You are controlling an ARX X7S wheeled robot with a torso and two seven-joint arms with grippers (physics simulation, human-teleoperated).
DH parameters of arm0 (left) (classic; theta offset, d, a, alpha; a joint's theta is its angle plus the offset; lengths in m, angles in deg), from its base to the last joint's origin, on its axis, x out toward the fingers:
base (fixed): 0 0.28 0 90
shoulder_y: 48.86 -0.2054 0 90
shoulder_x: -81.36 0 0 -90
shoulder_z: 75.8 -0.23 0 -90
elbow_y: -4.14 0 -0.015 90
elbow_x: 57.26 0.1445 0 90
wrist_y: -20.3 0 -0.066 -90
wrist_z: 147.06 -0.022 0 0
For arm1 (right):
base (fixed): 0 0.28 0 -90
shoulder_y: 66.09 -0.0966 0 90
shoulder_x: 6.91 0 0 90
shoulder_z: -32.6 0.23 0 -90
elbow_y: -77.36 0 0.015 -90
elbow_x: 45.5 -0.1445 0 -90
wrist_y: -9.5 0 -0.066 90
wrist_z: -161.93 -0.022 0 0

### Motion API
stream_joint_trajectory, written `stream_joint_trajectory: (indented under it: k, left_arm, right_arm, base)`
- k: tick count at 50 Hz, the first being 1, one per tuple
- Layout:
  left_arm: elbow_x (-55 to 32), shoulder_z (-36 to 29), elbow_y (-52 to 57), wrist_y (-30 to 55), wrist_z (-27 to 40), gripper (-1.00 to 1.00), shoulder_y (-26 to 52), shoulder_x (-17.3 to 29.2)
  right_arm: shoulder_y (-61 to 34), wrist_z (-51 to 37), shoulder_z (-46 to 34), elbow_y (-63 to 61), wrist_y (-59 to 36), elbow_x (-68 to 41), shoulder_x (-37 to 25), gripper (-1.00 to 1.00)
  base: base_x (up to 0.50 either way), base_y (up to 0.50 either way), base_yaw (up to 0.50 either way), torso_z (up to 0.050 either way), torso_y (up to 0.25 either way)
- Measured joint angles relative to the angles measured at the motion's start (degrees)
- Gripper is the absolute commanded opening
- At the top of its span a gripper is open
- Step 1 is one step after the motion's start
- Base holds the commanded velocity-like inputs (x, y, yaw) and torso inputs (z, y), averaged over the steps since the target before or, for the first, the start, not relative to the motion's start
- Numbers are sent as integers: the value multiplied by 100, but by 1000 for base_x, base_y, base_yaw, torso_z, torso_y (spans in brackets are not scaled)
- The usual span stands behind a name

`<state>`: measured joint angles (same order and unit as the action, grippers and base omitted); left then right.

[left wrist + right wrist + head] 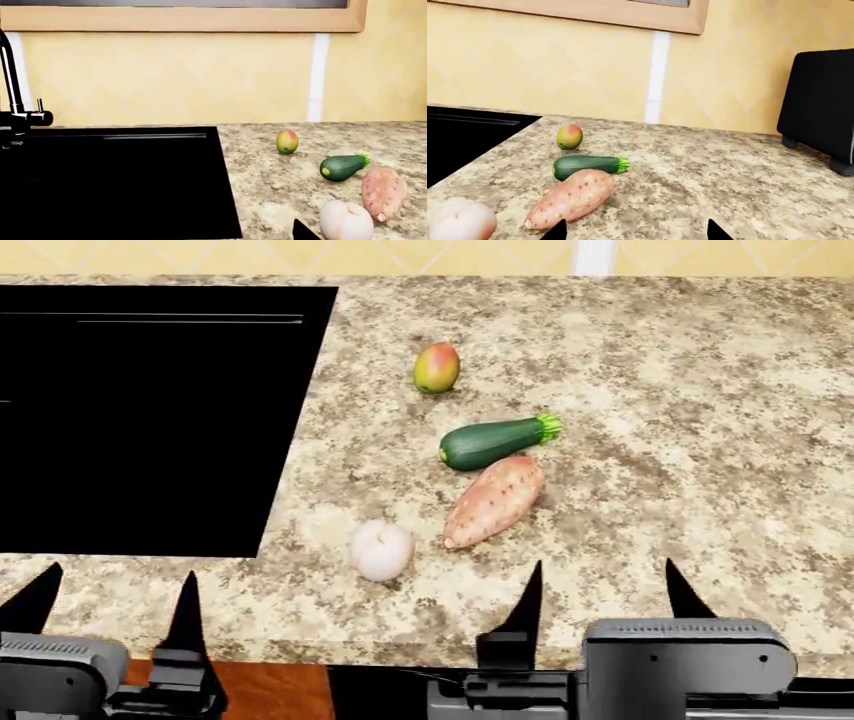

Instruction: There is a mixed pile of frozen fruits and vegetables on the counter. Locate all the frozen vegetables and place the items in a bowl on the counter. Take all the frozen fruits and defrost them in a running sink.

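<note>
Hovering at counter edge — my left gripper point(114, 605) and right gripper point(603, 595) both spread wide, empty; mango point(437, 367), zucchini point(494, 441), sweet potato point(495, 501), garlic point(382, 549) beside sink point(147, 420).

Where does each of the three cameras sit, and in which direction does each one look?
Head view: high up, looking forward and down on the counter; both open hands, left hand and right hand, show at the bottom edge.
Left wrist view: low over the counter, facing the wall, sink and faucet; one dark fingertip shows.
Right wrist view: low, facing the wall and a black appliance; two fingertips show.
Shared: all three see the mango, zucchini, sweet potato and garlic.
</note>
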<state>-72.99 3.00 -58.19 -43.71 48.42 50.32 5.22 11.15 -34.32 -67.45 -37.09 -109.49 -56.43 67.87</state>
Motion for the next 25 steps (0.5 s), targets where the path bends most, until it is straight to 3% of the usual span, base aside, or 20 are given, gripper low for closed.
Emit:
stream_joint_trajectory:
  k: [11, 25]
  left_arm:
    - [-478, -53, 461, 1543, -74, 100, 1380, 55]
    - [-729, 52, 560, 2193, -117, 100, 1882, 189]
  right_arm:
    - [-1240, 46, 335, -743, -2062, -513, -149, 100]
    - [-1446, 171, 720, -1094, -2700, -803, -363, 100]
  base:
    - [0, 0, 0, 0, 0]
    - [167, -13, 0, 0, 0]
